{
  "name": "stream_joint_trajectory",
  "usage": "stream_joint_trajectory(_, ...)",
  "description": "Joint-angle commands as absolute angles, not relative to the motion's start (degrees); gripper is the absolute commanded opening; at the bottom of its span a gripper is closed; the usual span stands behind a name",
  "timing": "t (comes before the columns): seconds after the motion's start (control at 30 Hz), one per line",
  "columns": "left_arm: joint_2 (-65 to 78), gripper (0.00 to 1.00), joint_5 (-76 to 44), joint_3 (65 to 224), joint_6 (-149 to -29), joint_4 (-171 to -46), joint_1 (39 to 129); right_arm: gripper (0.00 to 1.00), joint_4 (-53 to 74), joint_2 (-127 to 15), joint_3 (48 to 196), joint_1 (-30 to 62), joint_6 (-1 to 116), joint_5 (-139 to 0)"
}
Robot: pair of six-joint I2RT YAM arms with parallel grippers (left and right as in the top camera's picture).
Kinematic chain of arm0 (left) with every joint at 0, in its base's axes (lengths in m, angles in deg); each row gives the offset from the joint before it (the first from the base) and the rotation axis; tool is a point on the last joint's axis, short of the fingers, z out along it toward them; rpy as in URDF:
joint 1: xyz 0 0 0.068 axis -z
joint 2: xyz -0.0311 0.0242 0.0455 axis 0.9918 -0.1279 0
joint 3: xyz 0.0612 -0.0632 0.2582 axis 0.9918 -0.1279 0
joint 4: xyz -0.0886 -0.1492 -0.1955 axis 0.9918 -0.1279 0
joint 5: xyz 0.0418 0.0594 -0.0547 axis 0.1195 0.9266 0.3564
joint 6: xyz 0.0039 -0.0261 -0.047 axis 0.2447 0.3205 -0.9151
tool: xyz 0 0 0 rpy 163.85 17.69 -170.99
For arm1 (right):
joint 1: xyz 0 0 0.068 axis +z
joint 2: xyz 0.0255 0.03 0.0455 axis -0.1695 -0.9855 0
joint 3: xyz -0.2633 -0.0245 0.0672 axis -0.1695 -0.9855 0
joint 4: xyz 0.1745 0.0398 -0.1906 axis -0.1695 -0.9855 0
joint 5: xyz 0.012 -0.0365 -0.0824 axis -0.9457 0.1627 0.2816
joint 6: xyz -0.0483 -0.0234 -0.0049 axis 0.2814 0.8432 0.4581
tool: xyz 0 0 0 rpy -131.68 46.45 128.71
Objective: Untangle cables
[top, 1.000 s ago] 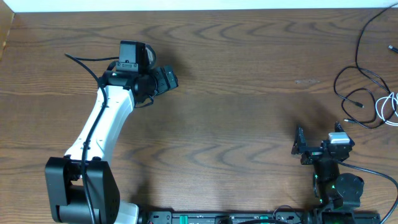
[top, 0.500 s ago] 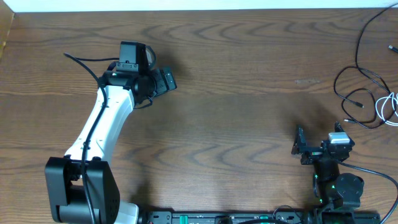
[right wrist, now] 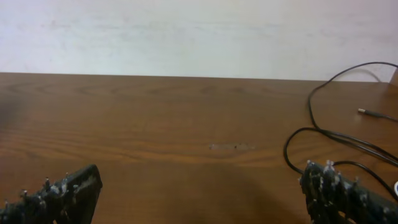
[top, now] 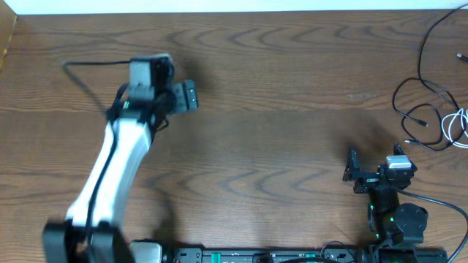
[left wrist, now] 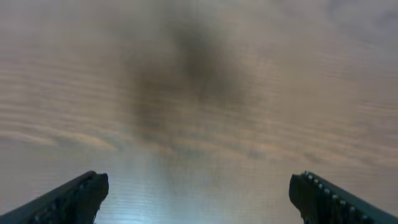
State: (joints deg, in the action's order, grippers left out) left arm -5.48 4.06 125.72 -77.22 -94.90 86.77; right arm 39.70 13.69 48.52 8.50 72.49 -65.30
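The untangling has not started: the black cord (top: 396, 102) and the white cord (top: 445, 130) lie looped together at the right edge of the table (top: 278, 88). The left gripper (top: 184, 97), far off on the left, and the right gripper (top: 352, 174), near the cords, both gape wide and hold nothing. Next, I think the right gripper must reach right and pinch one cord; the cords run out of the picture, but some ends are in view, and the left arm (top: 121, 146) looks blurry.

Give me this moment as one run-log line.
left tool open, empty | right tool open, empty | black cable, white cable untouched, far right
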Motion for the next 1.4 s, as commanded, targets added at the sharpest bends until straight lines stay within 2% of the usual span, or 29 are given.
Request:
stream_joint_trajectory(0.0,4.7,0.98,4.4,117.4,-73.9,-89.6,84.8,0.99,39.4,13.6,48.4,9.1,72.3,-64.8)
stream_joint_trajectory(0.2,29.9,0.98,-1.9,97.9,-67.6,-77.9,80.3,0.99,39.4,13.6,48.4,9.1,72.3,-64.8)
stream_joint_trajectory(0.37,42.0,0.98,-1.3,85.6,-60.6,-70.3,80.2,0.99,39.4,13.6,48.4,9.1,72.3,-64.8)
stream_joint_trajectory(0.63,60.7,0.98,0.6,68.9,-61.7,-62.8,79.0,0.99,39.4,13.6,48.4,9.1,72.3,-64.8)
stream_joint_trajectory(0.77,66.8,0.98,0.7,65.1,-61.7,-63.6,78.9,0.99,39.4,13.6,48.4,9.1,72.3,-64.8)
stream_joint_trajectory(1.03,74.8,0.98,3.4,65.2,-62.2,-77.6,77.3,0.99,39.4,13.6,48.4,9.1,72.3,-64.8)
stream_joint_trajectory(1.37,77.7,0.98,3.3,65.2,-63.7,-77.2,77.3,0.99,39.4,13.6,48.4,9.1,72.3,-64.8)
